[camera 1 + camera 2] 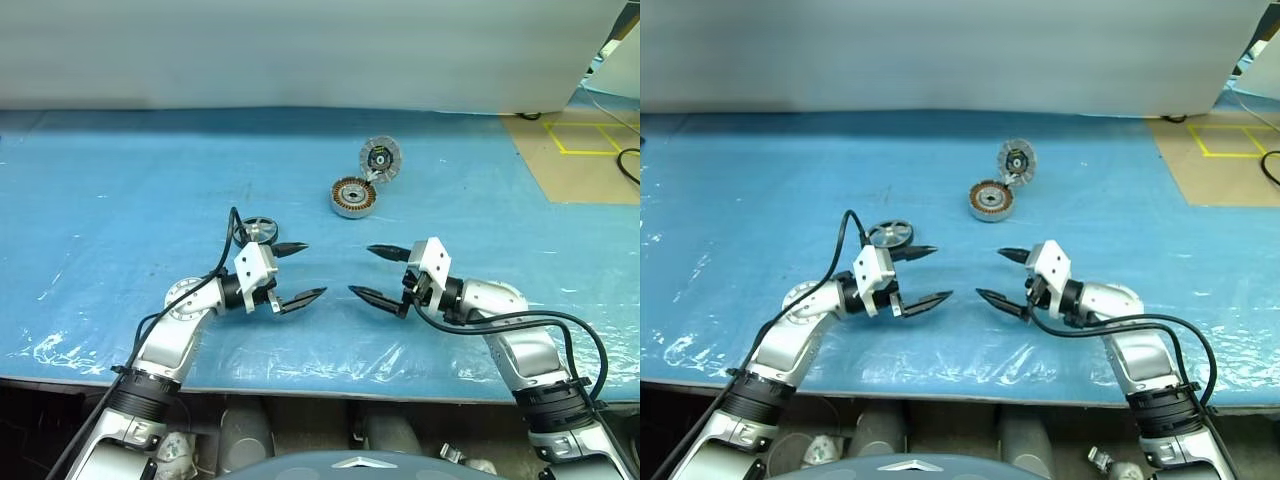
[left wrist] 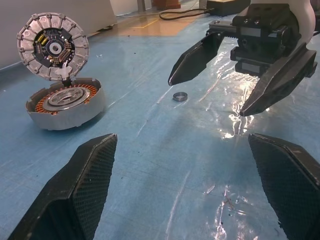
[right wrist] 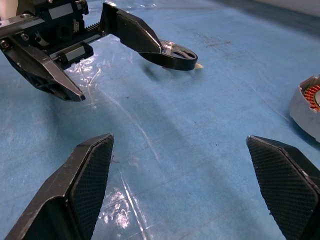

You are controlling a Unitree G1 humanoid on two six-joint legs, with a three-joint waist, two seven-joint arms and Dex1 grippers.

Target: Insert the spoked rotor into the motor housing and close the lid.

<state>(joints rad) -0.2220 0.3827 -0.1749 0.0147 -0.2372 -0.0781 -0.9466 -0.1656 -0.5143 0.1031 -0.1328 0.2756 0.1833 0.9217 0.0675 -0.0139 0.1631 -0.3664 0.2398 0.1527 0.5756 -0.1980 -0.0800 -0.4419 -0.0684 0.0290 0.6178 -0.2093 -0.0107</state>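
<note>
The motor housing (image 1: 352, 197), a silvery puck with copper windings, lies on the blue table past both grippers. The ribbed grey lid (image 1: 380, 158) stands tilted on edge behind it, leaning on its rim, with the black centre facing me. The spoked rotor (image 1: 260, 231) lies flat just behind my left gripper (image 1: 315, 270), partly hidden by the hand. My left gripper is open and empty, pointing right. My right gripper (image 1: 360, 270) is open and empty, pointing left, its tips a short gap from the left's. The left wrist view shows the housing (image 2: 65, 102) and the lid (image 2: 52, 47).
A small metal ring (image 2: 180, 96) lies loose on the blue sheet (image 1: 120, 200) to the right of the lid. The table's front edge (image 1: 300, 385) runs just below the arms. A white panel (image 1: 300, 50) closes the back, and a brown floor with yellow tape (image 1: 590, 140) lies far right.
</note>
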